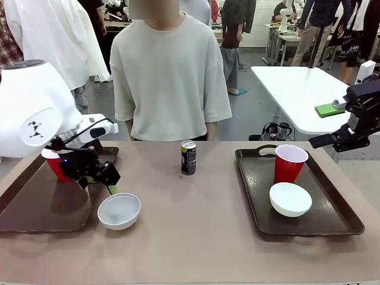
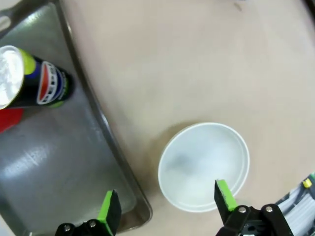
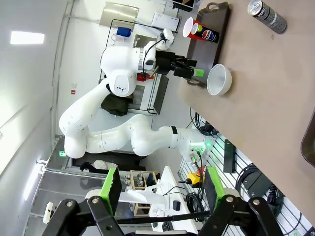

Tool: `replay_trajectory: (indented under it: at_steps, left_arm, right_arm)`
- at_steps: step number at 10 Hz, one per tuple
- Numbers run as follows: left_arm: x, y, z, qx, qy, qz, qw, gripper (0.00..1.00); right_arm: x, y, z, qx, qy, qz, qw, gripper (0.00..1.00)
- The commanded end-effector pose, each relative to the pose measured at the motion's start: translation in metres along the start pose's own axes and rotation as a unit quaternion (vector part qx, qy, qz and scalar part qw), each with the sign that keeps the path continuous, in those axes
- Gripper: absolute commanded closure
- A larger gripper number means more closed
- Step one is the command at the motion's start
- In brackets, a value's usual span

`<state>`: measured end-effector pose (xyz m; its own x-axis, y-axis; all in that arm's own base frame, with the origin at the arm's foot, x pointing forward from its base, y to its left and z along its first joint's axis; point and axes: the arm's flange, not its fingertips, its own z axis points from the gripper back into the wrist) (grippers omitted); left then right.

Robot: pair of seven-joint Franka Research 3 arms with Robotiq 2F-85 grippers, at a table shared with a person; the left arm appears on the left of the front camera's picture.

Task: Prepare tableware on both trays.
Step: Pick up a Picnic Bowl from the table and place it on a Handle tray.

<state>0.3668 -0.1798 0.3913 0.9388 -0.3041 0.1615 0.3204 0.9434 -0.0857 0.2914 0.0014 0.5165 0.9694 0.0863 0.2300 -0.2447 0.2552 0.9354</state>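
Note:
My left gripper [image 1: 100,181] stands open, low over the right rim of the left tray [image 1: 29,208]. In the left wrist view the open gripper [image 2: 167,204] straddles that tray's rim [image 2: 106,142] and the near edge of a white bowl [image 2: 204,164] on the bare table. On that tray stand a black can [image 2: 34,81] and a red cup [image 1: 54,163]. The second can [image 1: 188,157] stands mid-table. On the right tray [image 1: 332,222] are a red cup [image 1: 290,163] and a white bowl [image 1: 290,199]. My right gripper [image 3: 161,186] hangs open and empty, raised [image 1: 323,141] beyond that tray's far right corner.
A person in a pale T-shirt [image 1: 169,71] stands at the far edge of the table behind the middle can. A white table [image 1: 303,89] stands behind at the right. Bare tabletop lies between the trays.

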Motion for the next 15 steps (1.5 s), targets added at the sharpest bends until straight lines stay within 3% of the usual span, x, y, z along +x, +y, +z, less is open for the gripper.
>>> replay_trajectory:
  at_steps: [1, 7, 8, 9, 11, 13, 14, 15]
  left_arm:
    - [0.007, -0.008, -0.006, 0.005, 0.015, 0.008, 1.000, 0.00]
    - [0.014, -0.013, -0.058, -0.009, 0.043, -0.019, 0.999, 0.00]
    - [0.014, -0.013, -0.061, -0.020, 0.044, -0.031, 0.998, 0.18]
    - [0.014, -0.014, -0.060, -0.016, 0.047, -0.028, 0.998, 0.57]
    - [0.015, -0.013, -0.060, -0.014, 0.043, -0.025, 0.999, 1.00]
    - [0.016, -0.012, -0.061, -0.009, 0.049, -0.019, 0.999, 1.00]
    - [0.016, -0.012, -0.062, -0.007, 0.050, -0.015, 0.999, 0.93]
    - [0.016, -0.012, -0.060, -0.008, 0.051, -0.013, 0.999, 1.00]
  right_arm:
    - [0.003, 0.001, -0.001, 0.013, -0.004, 0.010, 1.000, 0.12]
    - [0.003, 0.001, -0.001, 0.013, -0.004, 0.010, 1.000, 0.12]
    - [0.003, 0.001, -0.001, 0.013, -0.004, 0.010, 1.000, 0.12]
    - [0.003, 0.001, -0.001, 0.013, -0.004, 0.010, 1.000, 0.12]
    - [0.003, 0.001, -0.001, 0.013, -0.004, 0.010, 1.000, 0.12]
    - [0.003, 0.001, -0.001, 0.013, -0.004, 0.010, 1.000, 0.12]
    - [0.003, 0.001, -0.001, 0.013, -0.004, 0.010, 1.000, 0.12]
    - [0.003, 0.001, -0.001, 0.013, -0.004, 0.010, 1.000, 0.12]
